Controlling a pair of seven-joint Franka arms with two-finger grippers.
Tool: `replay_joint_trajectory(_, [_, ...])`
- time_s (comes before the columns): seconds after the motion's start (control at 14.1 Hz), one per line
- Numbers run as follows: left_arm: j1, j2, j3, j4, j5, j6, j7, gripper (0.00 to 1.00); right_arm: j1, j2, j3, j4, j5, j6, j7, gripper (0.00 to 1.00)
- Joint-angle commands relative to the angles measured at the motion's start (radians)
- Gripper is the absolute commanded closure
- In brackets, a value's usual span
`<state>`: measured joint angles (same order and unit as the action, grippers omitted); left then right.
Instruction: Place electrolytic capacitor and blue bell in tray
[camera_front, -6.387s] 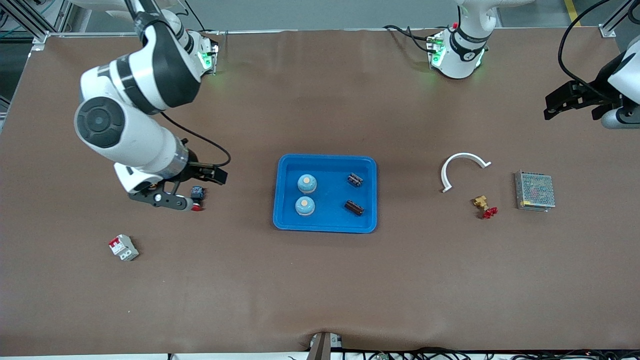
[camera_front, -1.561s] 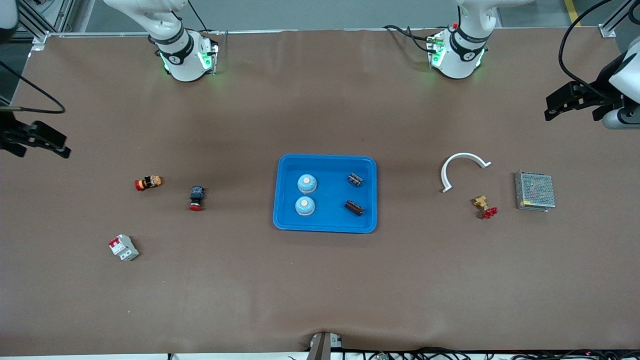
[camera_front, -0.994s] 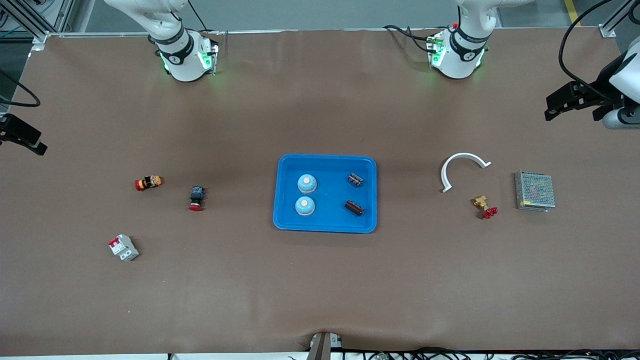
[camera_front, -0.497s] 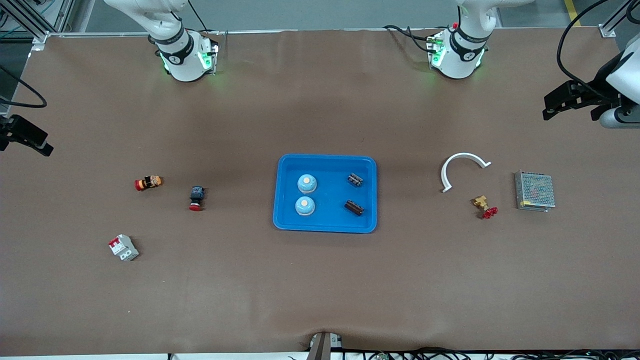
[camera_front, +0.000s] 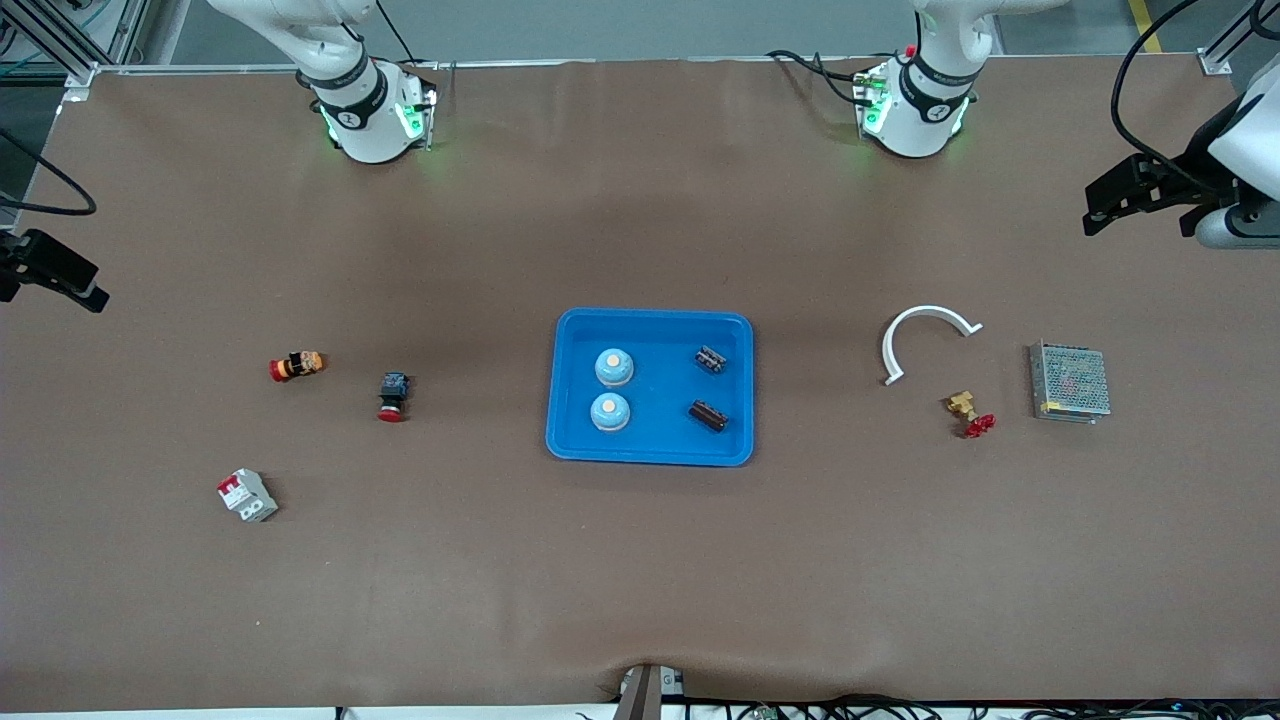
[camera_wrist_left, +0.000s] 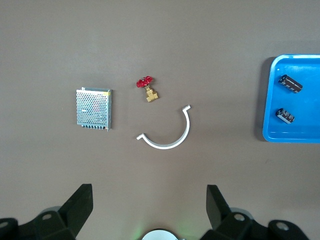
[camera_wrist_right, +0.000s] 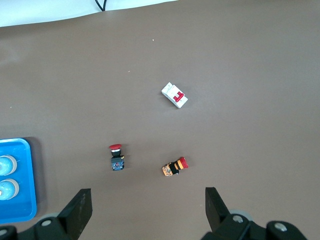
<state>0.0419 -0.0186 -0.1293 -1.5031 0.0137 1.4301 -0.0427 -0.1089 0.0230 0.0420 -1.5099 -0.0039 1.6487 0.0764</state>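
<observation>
Bright-blue plastic, shallow and round-cornered with a raised rim, the tray (camera_front: 650, 448) lies mid-table with its long sides running between the two arms' ends. In it sit two pale-blue domed bells (camera_front: 613, 367) with tan buttons on top, upright, one nearer the front camera than the other, toward the right arm's end; toward the left arm's end lie two dark ribbed cylindrical electrolytic capacitors (camera_front: 710, 360), each on its side with its long axis slanting across the tray floor, well apart from one another. By this layout the task looks done. The bells look hard, light and smooth-sided, so a pinch low across the dome's base would hold better than one on the curved top; the capacitors look small, stiff and apt to roll, best taken across the barrel at mid-length. The left gripper (camera_wrist_left: 148, 212) hangs high over the table's edge at the left arm's end, fingers spread wide and empty, with a white plastic half-ring (camera_front: 926, 335), a brass valve with a red handle (camera_front: 968, 413) and a grey metal mesh box (camera_front: 1069, 382) below it. The right gripper (camera_wrist_right: 148, 212), likewise spread and empty, hangs over the right arm's end.
</observation>
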Motion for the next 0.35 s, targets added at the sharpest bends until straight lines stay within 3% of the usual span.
replay_joint_trajectory(0.0, [0.003,-0.015,-0.004,-0.017,0.020,0.015,0.008,0.00,0.003,-0.005,0.004,0.004,-0.018,-0.004,0.022,0.00])
replay_joint_trajectory(0.28, [0.003,-0.017,-0.006,-0.017,0.020,0.009,0.000,0.00,0.003,-0.005,0.004,0.004,-0.018,-0.004,0.022,0.00])
